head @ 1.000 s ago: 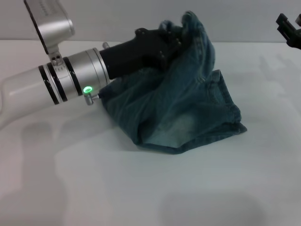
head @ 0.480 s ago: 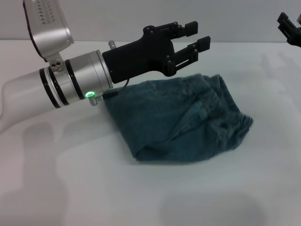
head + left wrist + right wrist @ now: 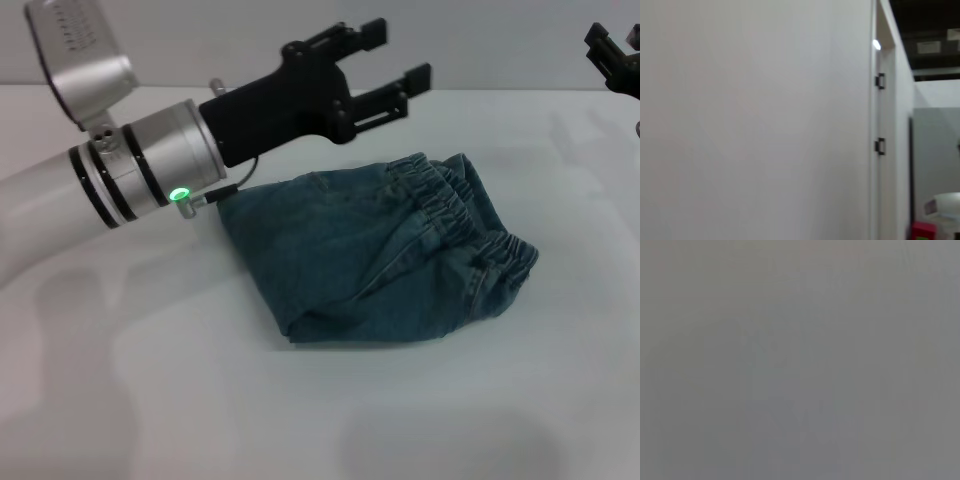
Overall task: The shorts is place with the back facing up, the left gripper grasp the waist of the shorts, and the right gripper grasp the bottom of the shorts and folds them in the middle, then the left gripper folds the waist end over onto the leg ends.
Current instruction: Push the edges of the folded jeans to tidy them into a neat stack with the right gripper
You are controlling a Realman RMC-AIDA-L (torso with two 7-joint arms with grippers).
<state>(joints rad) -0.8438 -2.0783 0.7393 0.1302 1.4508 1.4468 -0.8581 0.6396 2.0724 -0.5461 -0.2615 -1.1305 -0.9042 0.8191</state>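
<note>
The blue-green denim shorts (image 3: 380,258) lie folded in a compact bundle on the white table (image 3: 200,400) in the head view. Their puckered elastic waist (image 3: 470,215) rests on top at the right side of the bundle, so the leg ends are hidden beneath it. My left gripper (image 3: 398,55) hovers above and behind the shorts, open and empty, clear of the cloth. My right gripper (image 3: 615,60) sits at the far right edge, raised and away from the shorts. Neither wrist view shows the shorts.
The table surface stretches out in front of and left of the bundle. The left wrist view shows a white wall with a door frame (image 3: 882,115) and a red object (image 3: 925,231) low down. The right wrist view is plain grey.
The left gripper let go of the waist, which dropped onto the bundle, then rose and drew back to the left. The shorts settled flat. The right gripper stayed put.
</note>
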